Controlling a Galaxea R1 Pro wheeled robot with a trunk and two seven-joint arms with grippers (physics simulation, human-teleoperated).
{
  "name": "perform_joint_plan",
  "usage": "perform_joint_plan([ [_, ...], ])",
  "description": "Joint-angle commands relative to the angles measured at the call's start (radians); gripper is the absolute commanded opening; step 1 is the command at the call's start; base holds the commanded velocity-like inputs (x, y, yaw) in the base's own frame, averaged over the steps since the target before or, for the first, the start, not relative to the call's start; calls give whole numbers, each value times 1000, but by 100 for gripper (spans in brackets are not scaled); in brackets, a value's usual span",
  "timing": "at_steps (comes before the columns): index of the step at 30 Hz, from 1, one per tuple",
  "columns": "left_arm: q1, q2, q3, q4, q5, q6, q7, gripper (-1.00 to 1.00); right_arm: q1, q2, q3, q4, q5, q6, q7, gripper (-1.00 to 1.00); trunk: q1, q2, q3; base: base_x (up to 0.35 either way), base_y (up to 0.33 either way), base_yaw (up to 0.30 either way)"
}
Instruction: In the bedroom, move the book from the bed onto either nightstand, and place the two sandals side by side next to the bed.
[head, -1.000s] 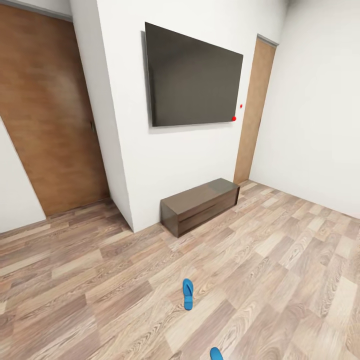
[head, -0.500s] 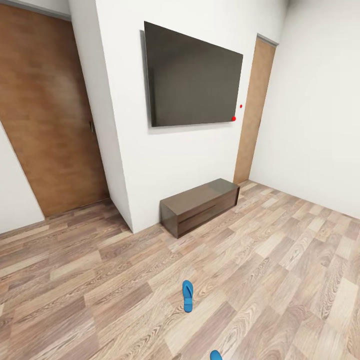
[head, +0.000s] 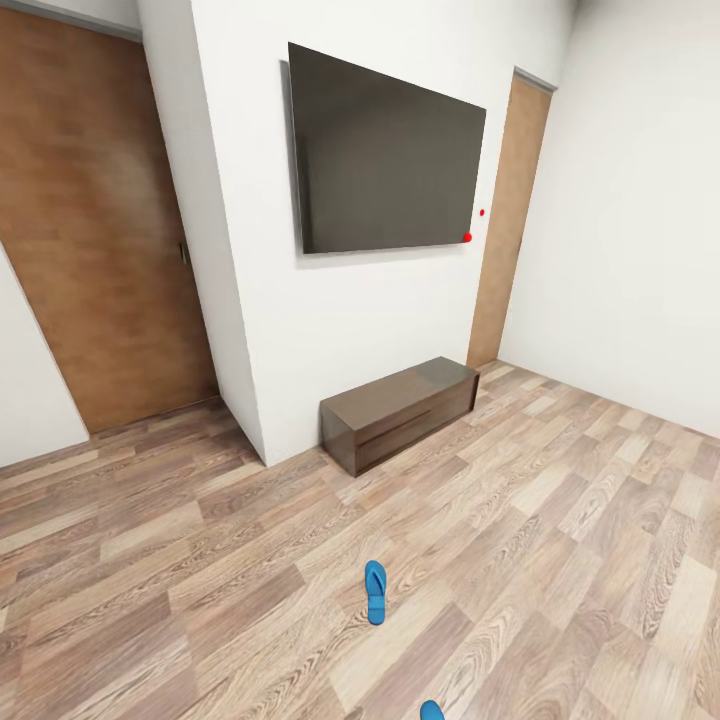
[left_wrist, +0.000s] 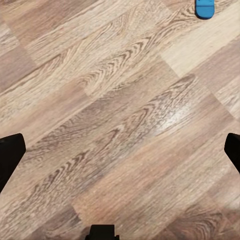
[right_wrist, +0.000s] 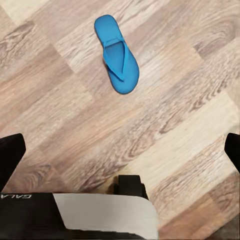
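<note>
Two bright blue sandals lie apart on the wood-plank floor of the bedroom. One sandal lies in the open floor in front of me, and the tip of the other shows at the head view's lower edge. My right gripper hangs open above the floor with a whole sandal lying ahead of its fingers. My left gripper is open too, over bare planks, with a blue sandal end far beyond it. The book, the bed and the nightstand are out of view.
A long low dark-wood bench stands against the white wall under a large black screen. A wide wooden door is at the left and a narrow one at the right corner. A broad stretch of floor lies between me and the bench.
The head view shifted slightly a second ago, so the nearer sandal sits lower in the picture. The sandals themselves have not moved.
</note>
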Motion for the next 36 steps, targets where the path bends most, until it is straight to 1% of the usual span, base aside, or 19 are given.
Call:
perform_joint_plan([
  [1,0,0,0,0,0,-3,1,100,-8,1,-1,-16,1,46,-1,100,0,-1,-1,0,0,0],
  [2,0,1,0,0,0,-3,1,100,-40,5,-1,-32,1,106,-3,100,0,-1,-1,0,0,0],
  [3,0,1,0,0,0,-3,1,100,-63,9,-1,-38,2,130,-4,100,0,-1,-1,0,0,0],
  [4,0,1,1,-1,0,-3,1,100,-118,20,-1,-43,2,166,-5,100,0,-1,-1,0,0,0],
  [5,0,1,1,-1,0,-4,1,100,-150,27,-1,-43,2,180,-5,100,0,-1,-1,0,0,0],
  [6,0,1,1,-2,0,-6,1,100,-215,38,0,-32,2,200,-6,100,0,-1,-1,0,0,0],
  [7,0,1,1,-3,0,-8,1,100,-246,42,0,-22,2,209,-6,100,0,-1,-1,0,0,0],
  [8,0,1,2,-4,0,-14,1,100,-299,48,0,6,2,228,-6,100,0,-1,-1,0,0,0],
  [11,-1,1,2,-5,0,-26,1,100,-350,53,1,57,4,270,-6,100,0,-1,-1,0,0,0],
  [12,-1,2,2,-6,0,-35,1,100,-371,55,1,83,5,306,-6,100,0,-1,-1,0,0,0],
  [13,-1,2,2,-6,0,-41,1,100,-380,56,2,93,5,326,-6,100,0,-1,-1,0,0,0],
  [14,-2,2,2,-7,0,-52,1,100,-398,57,2,107,6,365,-6,100,0,-1,-1,0,0,0],
  [16,-2,2,1,-7,0,-66,1,100,-415,58,2,120,6,411,-5,100,0,-1,-1,0,0,0],
  [20,-2,2,1,-8,-1,-84,1,100,-429,59,2,129,7,452,-5,100,0,-1,-1,0,0,0],
  [25,-2,1,0,-30,-2,-95,-1,100,-433,59,2,129,11,469,-5,100,0,-1,-1,0,0,0],
  [36,-2,1,0,-34,-1,-97,-1,100,-434,59,4,124,13,507,-4,100,0,-1,-1,0,0,0],
])
